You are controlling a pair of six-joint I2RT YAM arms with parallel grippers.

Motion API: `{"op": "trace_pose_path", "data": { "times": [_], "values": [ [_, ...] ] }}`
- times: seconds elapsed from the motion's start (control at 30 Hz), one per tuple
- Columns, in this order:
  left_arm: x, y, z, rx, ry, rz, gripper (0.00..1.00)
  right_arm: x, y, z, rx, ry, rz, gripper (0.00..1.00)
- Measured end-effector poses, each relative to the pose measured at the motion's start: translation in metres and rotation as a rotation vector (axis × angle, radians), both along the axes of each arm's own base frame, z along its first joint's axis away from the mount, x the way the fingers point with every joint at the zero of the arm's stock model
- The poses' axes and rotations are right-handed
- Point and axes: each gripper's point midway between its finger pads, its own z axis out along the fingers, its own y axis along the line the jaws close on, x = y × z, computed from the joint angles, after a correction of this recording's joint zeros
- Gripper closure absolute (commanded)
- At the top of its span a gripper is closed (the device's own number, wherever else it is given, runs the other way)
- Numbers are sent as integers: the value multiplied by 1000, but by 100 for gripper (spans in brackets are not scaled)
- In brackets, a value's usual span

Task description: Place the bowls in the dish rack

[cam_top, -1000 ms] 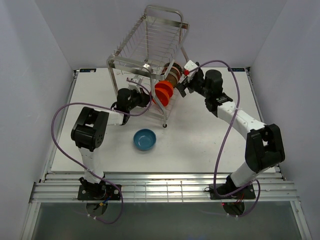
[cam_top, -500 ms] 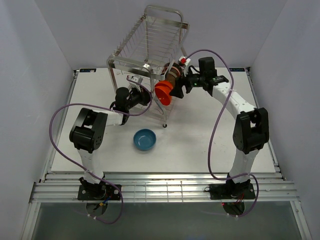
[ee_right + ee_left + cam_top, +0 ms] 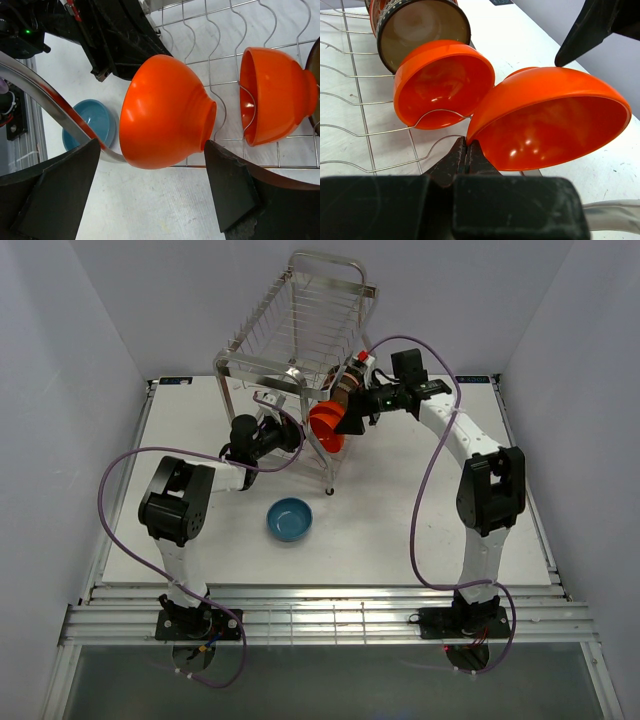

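The left gripper [image 3: 467, 150] pinches the rim of an orange bowl [image 3: 555, 125] tight. A blue bowl [image 3: 289, 518] sits on the table [image 3: 420, 520], nearer the front edge. The dish rack [image 3: 300, 320] stands by the back edge. On its bottom shelf stand a second orange bowl [image 3: 445, 85] and a brown bowl [image 3: 422, 27]. The right gripper [image 3: 151, 144] is spread wide, one finger on each side of the held bowl.

- front orange bowl [image 3: 555, 125] and rear orange bowl [image 3: 442, 85]: glossy, smooth, plastic-looking
- dish rack [image 3: 255, 372]: thin bright metal wire, polished tube frame
- table [image 3: 400, 530]: matt white
- left gripper [image 3: 468, 150]: matt black, dusty, scuffed
- blue bowl [image 3: 95, 117]: soft sheen
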Motion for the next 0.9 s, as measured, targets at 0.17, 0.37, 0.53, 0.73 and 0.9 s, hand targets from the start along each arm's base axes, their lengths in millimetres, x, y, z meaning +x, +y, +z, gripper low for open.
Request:
{"op": "trace_pose_path", "data": {
  "times": [0.17,0.37,0.53,0.73,0.9],
  "values": [
    [-1,-1,0,-6,7,-2,100,-5,3,-4,-11,34,7,10],
    [-1,-1,0,-12,14,-5,100,-5,6,-15,-23,79,6,10],
    [-2,-2,0,-14,17,-10,100,-4,9,-25,-32,112,4,10],
    [-3,-2,0,-16,18,-14,100,-2,10,-28,-34,119,5,21],
    [-3,-2,-2,-16,34,-12,100,-1,9,-30,-43,108,8,51]
  ]
}}
